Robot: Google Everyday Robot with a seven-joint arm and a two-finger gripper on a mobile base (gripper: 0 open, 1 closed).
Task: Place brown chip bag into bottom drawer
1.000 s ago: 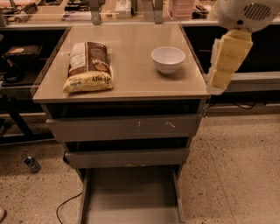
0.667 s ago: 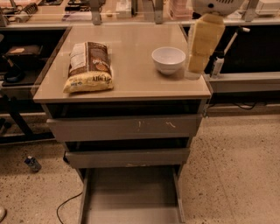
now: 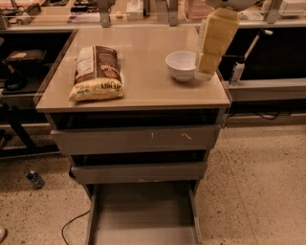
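The brown chip bag point(image 3: 97, 73) lies flat on the left side of the cabinet top, its pale yellow band toward the front edge. The bottom drawer point(image 3: 143, 215) is pulled out at floor level, and its flat grey floor is bare. My gripper point(image 3: 206, 72) hangs on the cream-coloured arm above the right side of the top, right beside the white bowl point(image 3: 181, 64) and far to the right of the bag. It holds nothing that I can see.
The scratched-front top drawer point(image 3: 136, 139) and the middle drawer point(image 3: 138, 171) are slightly open above the bottom one. A counter with clutter point(image 3: 134, 9) runs behind. A small bottle point(image 3: 35, 179) and a cable point(image 3: 71, 225) lie on the floor at left.
My arm has swung left from beyond the cabinet's right edge to above the right side of the top, beside the bowl. The bag and drawers have not moved.
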